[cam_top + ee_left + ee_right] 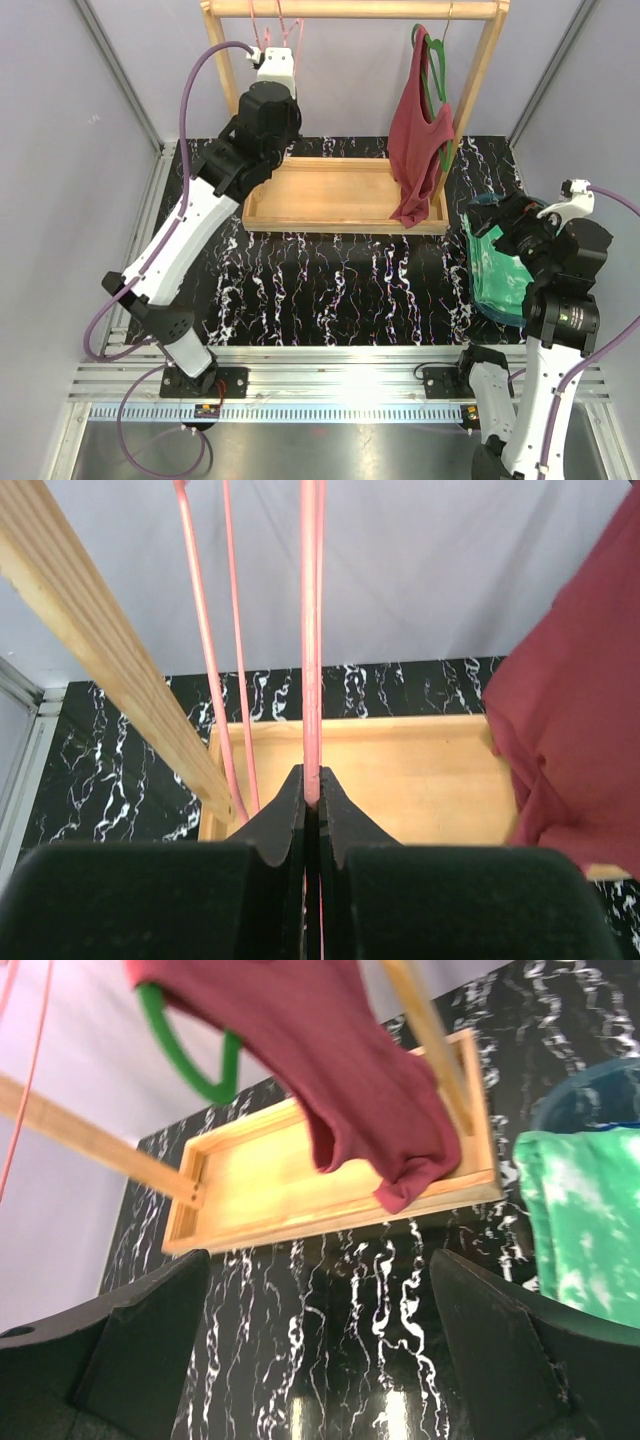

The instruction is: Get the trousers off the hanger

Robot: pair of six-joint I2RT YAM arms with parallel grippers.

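- From above, the left arm [190, 220] reaches up to the top rail of the wooden rack [350, 9], with its wrist at the pink hanger [268, 30].
- The right arm [560, 300] stands over the green trousers [495, 270], which lie folded in a blue tub on the marbled table [330, 290] at its right side, off any hanger.
- A maroon top [420, 140] hangs from a green hanger [432, 70] at the rack's right end.
- In the left wrist view, the left gripper [312, 790] has its jaws pressed together on the pink hanger's thin bar. The hanger carries no cloth.
- In the right wrist view, the right gripper [320, 1260] has its jaws spread wide with nothing between them.
- The green trousers lie to the right of that gripper, and the rim of the blue tub [590, 1085] shows just beyond them.
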